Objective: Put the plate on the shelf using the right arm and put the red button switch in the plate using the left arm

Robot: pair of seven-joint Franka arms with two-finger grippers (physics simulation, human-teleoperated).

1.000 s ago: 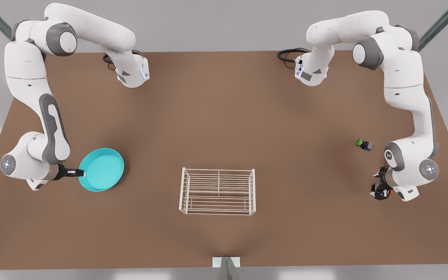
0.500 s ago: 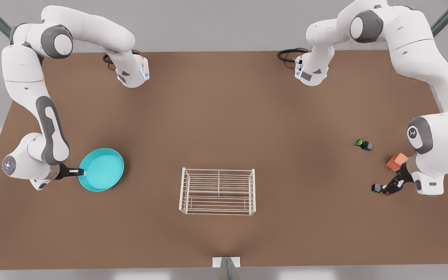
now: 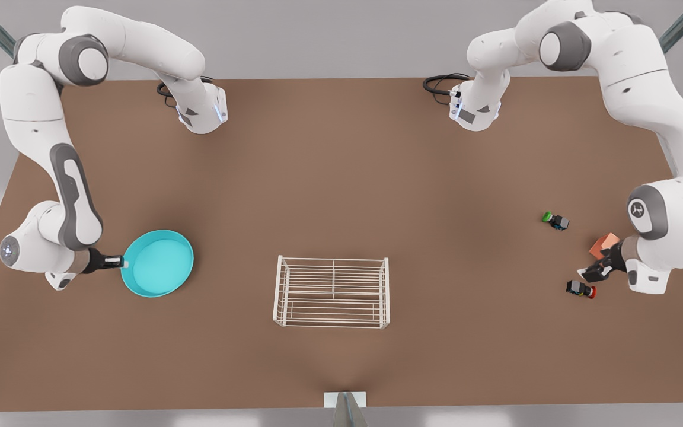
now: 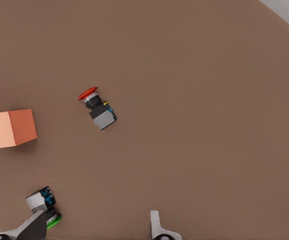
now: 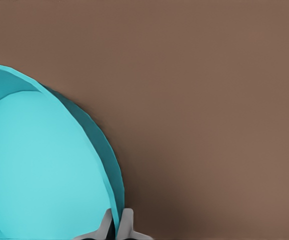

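Observation:
The turquoise plate (image 3: 160, 264) is near the table's edge at the front view's left, and my right gripper (image 3: 123, 261) is shut on its rim. In the right wrist view the fingers (image 5: 127, 226) pinch the rim of the plate (image 5: 39, 165). The white wire shelf (image 3: 332, 291) stands at the middle front. Lying on its side on the table at the front view's right is the red button switch (image 3: 581, 289), just below my left gripper (image 3: 594, 271). That left gripper (image 4: 94, 227) is open with nothing in it, apart from the switch (image 4: 98, 108).
An orange cube (image 3: 605, 245) sits right behind the left gripper, and a green-capped switch (image 3: 555, 220) lies farther back. In the left wrist view the cube (image 4: 9, 129) and the green switch (image 4: 43, 202) are both at the left. Cables lie at both arm bases.
My left gripper has drawn back from the red button switch, which stays on the table. The plate has shifted slightly toward the shelf in my right gripper.

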